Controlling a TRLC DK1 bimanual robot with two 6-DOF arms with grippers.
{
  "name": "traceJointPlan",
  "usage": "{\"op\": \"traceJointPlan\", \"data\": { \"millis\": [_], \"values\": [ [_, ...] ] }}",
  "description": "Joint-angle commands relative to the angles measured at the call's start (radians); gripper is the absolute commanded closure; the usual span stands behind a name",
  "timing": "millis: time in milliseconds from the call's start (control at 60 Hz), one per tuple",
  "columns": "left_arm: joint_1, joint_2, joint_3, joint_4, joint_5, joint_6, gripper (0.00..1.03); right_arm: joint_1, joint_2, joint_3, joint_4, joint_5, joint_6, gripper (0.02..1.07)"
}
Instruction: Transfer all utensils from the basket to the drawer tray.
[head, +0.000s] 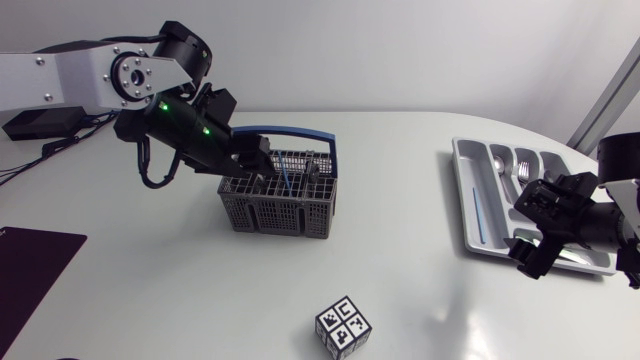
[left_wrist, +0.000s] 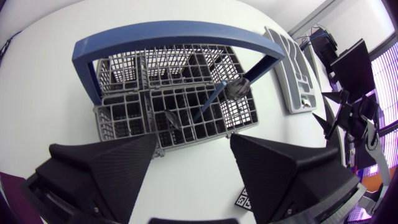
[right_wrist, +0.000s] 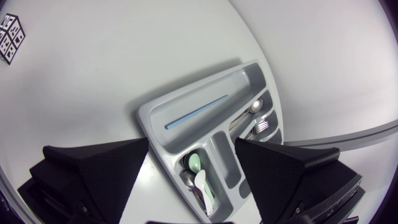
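Grey basket (head: 270, 212) stands near the worktop's far edge, tray (head: 462, 190) at the right edge under our open right gripper (right_wrist: 192, 142). Our left gripper (left_wrist: 193, 140), fingers apart, hangs over the basket. Its blue-handled utensil (left_wrist: 211, 102) leans close to the handle (left_wrist: 174, 34) and, we judge, could snag there.

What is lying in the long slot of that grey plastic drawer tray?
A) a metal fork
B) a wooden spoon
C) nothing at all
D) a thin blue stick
D: the right wrist view shows a thin blue stick lying alone along the long compartment of the grey plastic drawer tray.
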Motion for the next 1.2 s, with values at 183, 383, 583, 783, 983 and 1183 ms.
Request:
{"op": "traceJointPlan", "data": {
  "millis": [183, 383, 583, 783, 983, 1183],
  "values": [
    [-0.008, 0.109, 0.079, -0.028, -0.053, -0.074, 0.16, 0.054, 0.001, -0.026, -0.009, 0.020, 0.059, 0.07],
    [-0.013, 0.137, 0.117, -0.034, -0.087, -0.125, 0.16, 0.054, 0.004, -0.032, -0.004, 0.022, 0.059, 0.07],
    [-0.019, 0.120, 0.131, -0.036, -0.091, -0.126, 0.17, 0.054, 0.008, -0.042, 0.003, 0.022, 0.055, 0.07],
    [-0.011, 0.115, 0.157, -0.082, -0.091, -0.125, 0.05, 0.060, 0.010, -0.046, 0.002, 0.022, 0.053, 0.07],
    [-0.007, 0.134, 0.186, -0.164, -0.091, -0.194, 0.05, 0.060, 0.007, -0.054, 0.002, 0.022, 0.049, 0.07],
    [-0.007, 0.148, 0.154, -0.151, 0.005, -0.367, 0.05, 0.061, 0.004, -0.061, 0.003, 0.022, 0.044, 0.07]
  ]
}}
